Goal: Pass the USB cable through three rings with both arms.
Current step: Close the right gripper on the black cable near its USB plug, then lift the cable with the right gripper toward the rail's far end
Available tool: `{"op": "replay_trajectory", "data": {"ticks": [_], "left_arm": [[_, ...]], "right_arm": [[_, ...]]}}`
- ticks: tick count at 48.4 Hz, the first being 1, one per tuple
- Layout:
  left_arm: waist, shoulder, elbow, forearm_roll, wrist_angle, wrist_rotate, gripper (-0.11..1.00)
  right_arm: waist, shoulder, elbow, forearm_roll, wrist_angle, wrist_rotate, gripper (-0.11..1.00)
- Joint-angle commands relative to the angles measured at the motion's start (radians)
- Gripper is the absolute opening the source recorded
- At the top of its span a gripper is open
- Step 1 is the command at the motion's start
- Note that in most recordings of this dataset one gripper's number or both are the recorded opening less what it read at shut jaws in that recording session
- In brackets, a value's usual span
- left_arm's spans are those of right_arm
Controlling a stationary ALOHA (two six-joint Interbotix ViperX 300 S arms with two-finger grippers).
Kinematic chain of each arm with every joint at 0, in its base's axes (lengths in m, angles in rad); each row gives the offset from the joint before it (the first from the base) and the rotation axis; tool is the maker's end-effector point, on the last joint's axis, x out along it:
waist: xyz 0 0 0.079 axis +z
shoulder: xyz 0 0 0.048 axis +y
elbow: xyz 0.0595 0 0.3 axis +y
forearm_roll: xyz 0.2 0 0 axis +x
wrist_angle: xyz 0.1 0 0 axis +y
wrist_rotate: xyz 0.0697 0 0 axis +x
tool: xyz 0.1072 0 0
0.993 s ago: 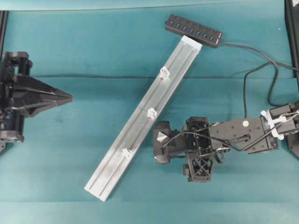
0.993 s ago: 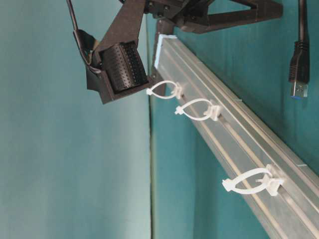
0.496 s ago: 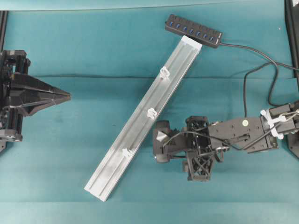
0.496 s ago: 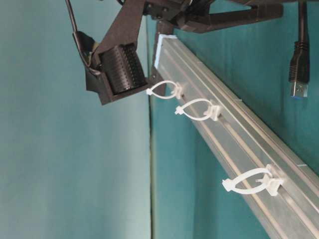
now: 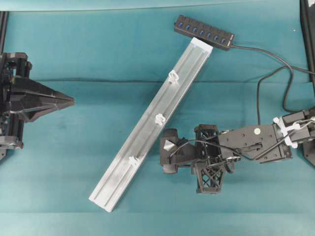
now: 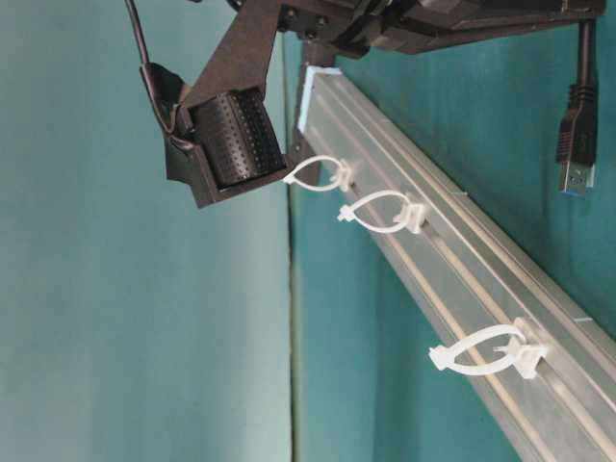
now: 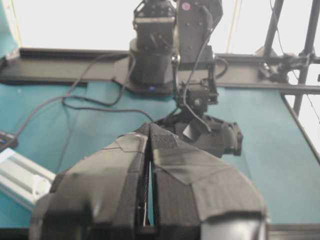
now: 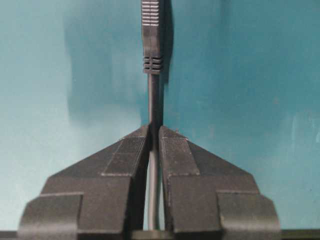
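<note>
From overhead, a long silver aluminium rail [image 5: 151, 125] lies slanted on the teal table [image 5: 74, 59], with 3 white rings [image 5: 159, 118] spaced along it and a black multi-port hub [image 5: 204, 32] touching its upper end. The USB cable [image 5: 268, 78] runs from the hub's right end, well to the right of the rail, and loops down toward the right arm. The right gripper [image 5: 167, 156] sits just right of the rail, beside the lowest ring. The left gripper [image 5: 69, 101] points at the rail from well to its left, its jaws clenched to a point. At table level, the 3 rings [image 6: 385, 213] stand up from the rail [image 6: 462, 279], and the cable's plug [image 6: 576, 144] hangs with its metal tip down, on the rail's right. The left wrist view shows the left gripper [image 7: 150, 131] clenched on nothing, the rail [image 7: 22, 175] at its lower left. The right wrist view shows the right gripper [image 8: 154, 131] pinching the USB cable [image 8: 154, 100] just behind the plug's ribbed collar.
</note>
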Motion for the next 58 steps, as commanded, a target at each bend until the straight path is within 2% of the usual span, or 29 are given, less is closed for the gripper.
{"op": "replay_trajectory", "data": {"ticks": [1, 14, 27, 35, 47, 58], "left_arm": [[0.003, 0.002, -0.012, 0.003, -0.005, -0.002, -0.01], [0.003, 0.0, -0.012, 0.003, -0.006, -0.002, -0.01], [0.003, -0.002, -0.02, 0.003, -0.006, -0.005, -0.01], [0.003, -0.014, -0.029, 0.003, -0.006, -0.005, -0.01], [0.003, -0.032, -0.038, 0.003, -0.006, -0.006, -0.01], [0.003, -0.034, -0.04, 0.003, -0.003, -0.008, -0.01]], "right_arm": [[-0.003, 0.017, -0.002, -0.003, 0.003, -0.005, 0.08], [-0.005, -0.005, -0.011, -0.003, 0.032, -0.021, 0.08], [-0.044, -0.112, -0.057, -0.003, 0.156, -0.135, 0.08], [-0.08, -0.17, -0.1, -0.003, 0.242, -0.181, 0.08], [-0.158, -0.261, -0.167, 0.003, 0.368, -0.268, 0.08], [-0.186, -0.264, -0.227, 0.006, 0.48, -0.337, 0.08]]}}
